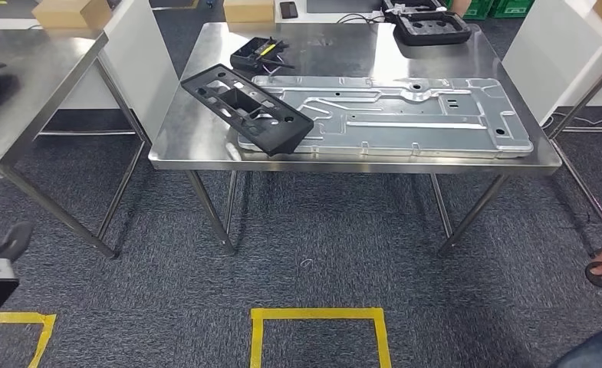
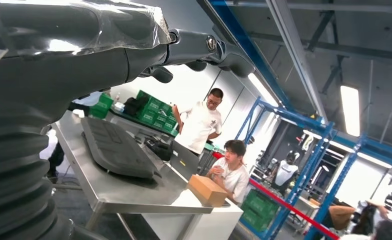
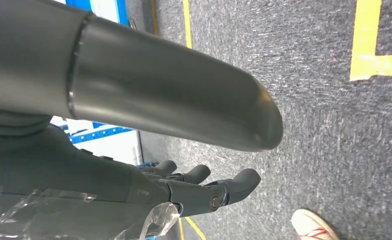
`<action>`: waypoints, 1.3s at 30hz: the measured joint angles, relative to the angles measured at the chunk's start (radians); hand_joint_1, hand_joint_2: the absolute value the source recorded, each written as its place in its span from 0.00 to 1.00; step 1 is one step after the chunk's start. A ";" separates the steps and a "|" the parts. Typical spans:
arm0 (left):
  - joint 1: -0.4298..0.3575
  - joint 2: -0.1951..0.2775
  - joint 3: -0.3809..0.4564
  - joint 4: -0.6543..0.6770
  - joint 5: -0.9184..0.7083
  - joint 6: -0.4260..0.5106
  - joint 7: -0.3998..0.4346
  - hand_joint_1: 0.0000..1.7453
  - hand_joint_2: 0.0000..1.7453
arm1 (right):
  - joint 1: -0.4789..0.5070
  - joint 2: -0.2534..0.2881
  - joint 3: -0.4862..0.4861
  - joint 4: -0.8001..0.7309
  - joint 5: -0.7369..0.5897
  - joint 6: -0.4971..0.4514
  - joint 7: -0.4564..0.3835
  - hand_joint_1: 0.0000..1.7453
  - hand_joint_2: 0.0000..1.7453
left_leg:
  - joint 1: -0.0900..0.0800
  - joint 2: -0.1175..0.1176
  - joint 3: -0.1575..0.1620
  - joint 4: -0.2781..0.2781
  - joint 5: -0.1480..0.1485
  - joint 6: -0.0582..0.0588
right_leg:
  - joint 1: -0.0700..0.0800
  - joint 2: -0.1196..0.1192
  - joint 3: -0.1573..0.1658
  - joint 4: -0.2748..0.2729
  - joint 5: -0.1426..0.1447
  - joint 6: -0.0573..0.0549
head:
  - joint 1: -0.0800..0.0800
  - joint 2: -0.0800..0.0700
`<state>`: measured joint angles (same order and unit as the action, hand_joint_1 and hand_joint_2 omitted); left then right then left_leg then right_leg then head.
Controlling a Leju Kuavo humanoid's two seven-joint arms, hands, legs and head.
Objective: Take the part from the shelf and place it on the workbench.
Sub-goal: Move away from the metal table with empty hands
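Part, black perforated plastic point(image 1: 245, 108), lying on steel counter point(image 1: 175, 149), one end propped on single silver metal panel point(image 1: 405, 115). Right hand point(image 3: 184, 192) empty over carpet, fingers point(image 3: 236, 185) loosely extended, slightly apart. Left hand point(image 2: 203, 50) empty in air, fingers point(image 2: 233, 62) stretched out. Two people behind counter in left wrist view.

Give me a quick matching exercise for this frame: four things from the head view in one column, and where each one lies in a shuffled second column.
Things:
1. black part
2. silver plate
3. yellow tape square
4. cardboard box

Places:
A. on the carpet in front of the workbench
B. flat on the workbench
C. beyond the left table
D. near-left part of the workbench, overlapping the plate's end

Pairs: 1-D, 2-B, 3-A, 4-C
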<state>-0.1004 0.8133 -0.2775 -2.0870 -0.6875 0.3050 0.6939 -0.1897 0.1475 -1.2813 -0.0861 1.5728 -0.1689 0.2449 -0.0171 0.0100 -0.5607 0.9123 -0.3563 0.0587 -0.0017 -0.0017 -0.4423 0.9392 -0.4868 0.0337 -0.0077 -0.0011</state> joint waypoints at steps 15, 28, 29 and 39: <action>0.001 -0.004 -0.004 0.000 -0.004 -0.007 0.000 0.00 1.00 | -0.003 0.000 0.000 0.000 0.000 -0.001 -0.008 0.00 0.00 | 0.041 -0.007 0.111 0.019 -0.094 -0.075 | -0.015 -0.008 -0.112 -0.030 0.108 -0.012 | -0.008 0.000; -0.001 -0.009 -0.016 0.000 -0.006 -0.015 0.000 0.00 1.00 | 0.000 -0.001 0.000 0.000 0.000 -0.002 -0.009 0.00 0.00 | 0.028 -0.003 0.027 -0.020 -0.018 -0.020 | -0.018 0.001 -0.135 0.205 -0.019 0.021 | 0.000 0.000; -0.001 -0.009 -0.016 0.000 -0.007 -0.015 0.000 0.00 1.00 | 0.000 -0.001 0.000 0.000 0.000 -0.002 -0.009 0.00 0.00 | 0.027 -0.004 0.015 -0.009 -0.016 -0.024 | -0.018 0.001 -0.082 0.124 -0.005 0.019 | 0.000 0.000; 0.000 -0.010 -0.016 0.000 -0.011 -0.021 0.000 0.00 1.00 | -0.001 0.002 0.000 0.000 0.000 -0.001 -0.011 0.00 0.00 | 0.033 -0.003 -0.104 0.272 -0.178 -0.075 | -0.012 -0.003 -0.073 -0.003 0.039 -0.040 | -0.004 0.000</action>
<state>-0.1008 0.8037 -0.2934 -2.0872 -0.6986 0.2844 0.6939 -0.1905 0.1495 -1.2814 -0.0858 1.5728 -0.1701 0.2342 0.0156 0.0075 -0.6642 1.1846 -0.5343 -0.0166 -0.0140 -0.0044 -0.5148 0.9360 -0.4479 -0.0063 -0.0120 -0.0011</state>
